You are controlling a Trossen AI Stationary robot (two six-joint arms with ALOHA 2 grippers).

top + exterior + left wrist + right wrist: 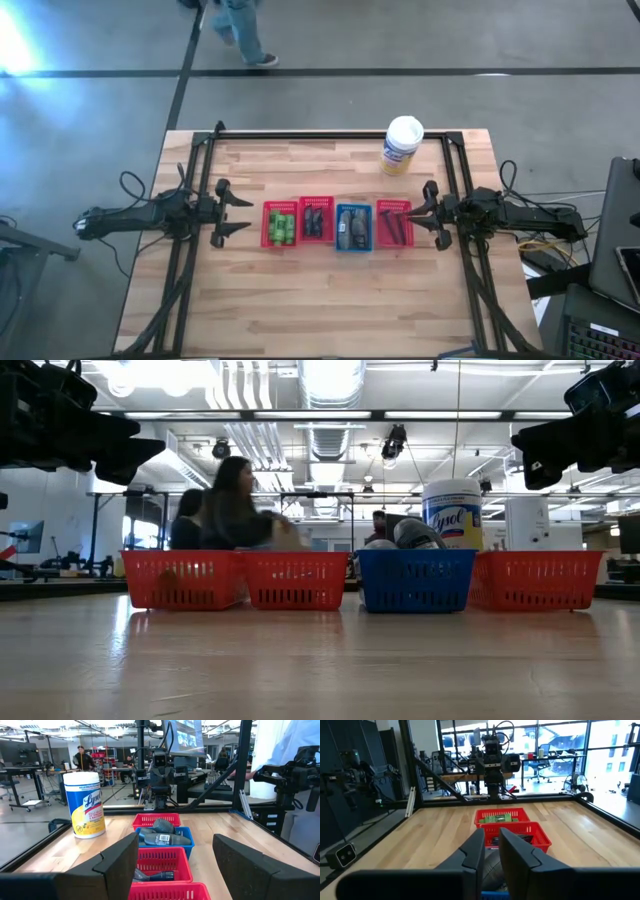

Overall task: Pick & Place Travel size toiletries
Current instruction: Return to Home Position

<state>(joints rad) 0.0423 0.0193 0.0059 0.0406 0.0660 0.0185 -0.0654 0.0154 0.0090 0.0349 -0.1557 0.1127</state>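
Left gripper (243, 213) hangs at mid-left of the high view, fingers spread wide, empty. Right gripper (410, 213) faces it from mid-right, fingers drawn nearly together, also empty. At frame centre, three red baskets (281, 204) and one blue basket (353, 249) stand side by side holding the toiletries: green pieces (281, 225), dark packets (316, 222), grey tubes (353, 228) in the blue one, and black sticks (392, 226). Bare wood lies above and below the row, black rails (330, 134) edge the table (330, 300), and the white canister (402, 146) at upper right reads "Lysol".

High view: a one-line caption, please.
Sorted toiletries sit in a row of three red baskets and one blue basket, left gripper and right gripper flanking it, white canister apart.
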